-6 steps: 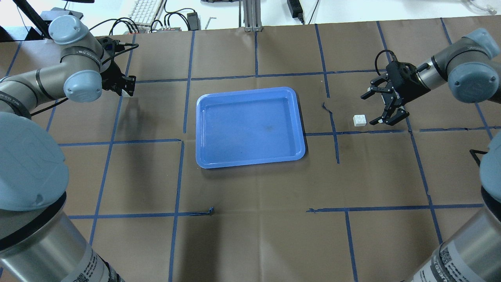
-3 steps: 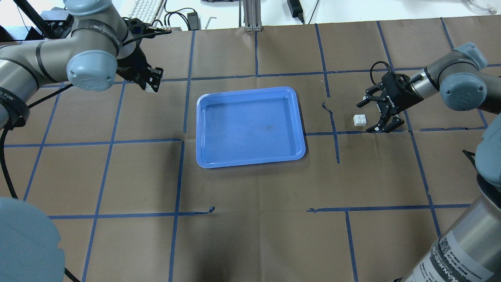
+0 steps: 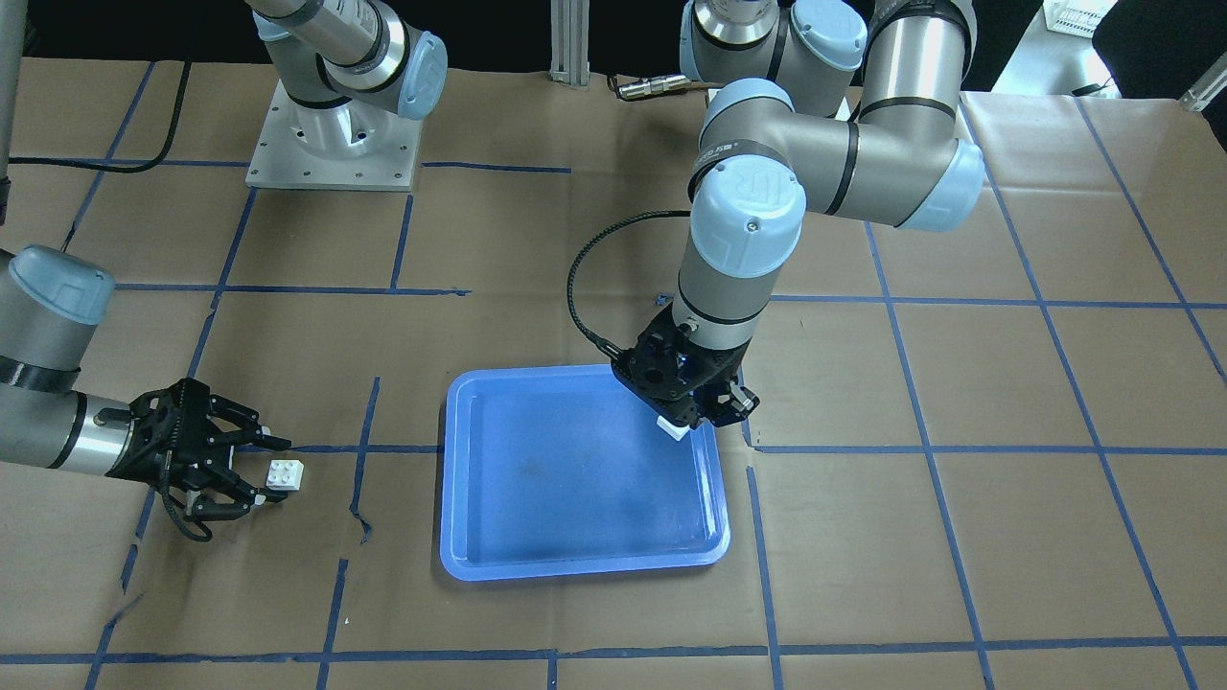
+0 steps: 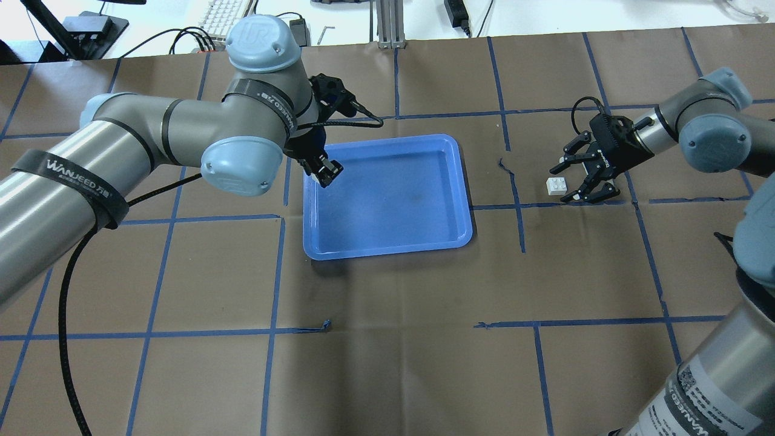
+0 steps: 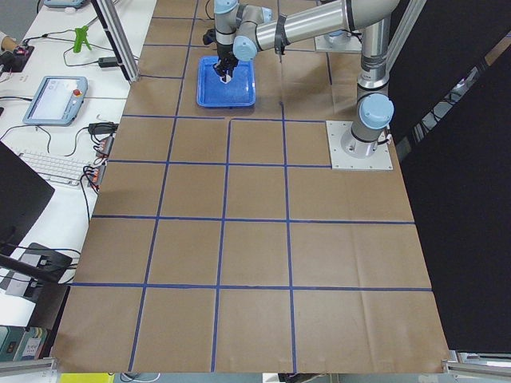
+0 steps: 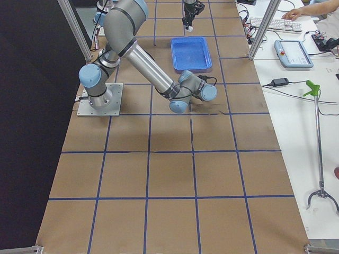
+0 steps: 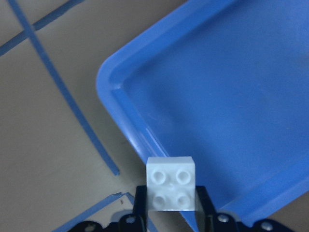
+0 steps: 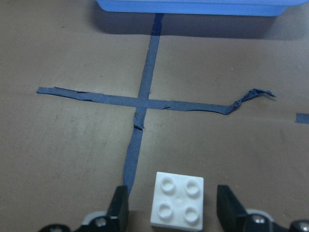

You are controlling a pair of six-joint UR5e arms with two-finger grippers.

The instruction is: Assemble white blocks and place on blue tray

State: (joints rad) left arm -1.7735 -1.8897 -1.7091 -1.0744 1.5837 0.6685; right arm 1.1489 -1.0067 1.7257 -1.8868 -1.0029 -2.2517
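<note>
The blue tray lies mid-table. My left gripper is shut on one white block and holds it above the tray's far left corner; the block also shows in the front view under the gripper. The other white block sits studs up on the brown paper to the right of the tray. My right gripper is open and low, with one finger on each side of that block and gaps on both sides. The tray's inside holds nothing.
Blue tape lines grid the brown paper, with a torn curl between the tray and the right block. A metal post, cables and a keyboard stand beyond the far edge. An operator's hand rests at a side desk.
My left arm has swung right from the far left of the table to the tray's far left corner, carrying its white block. My right gripper has closed in around the other block.
</note>
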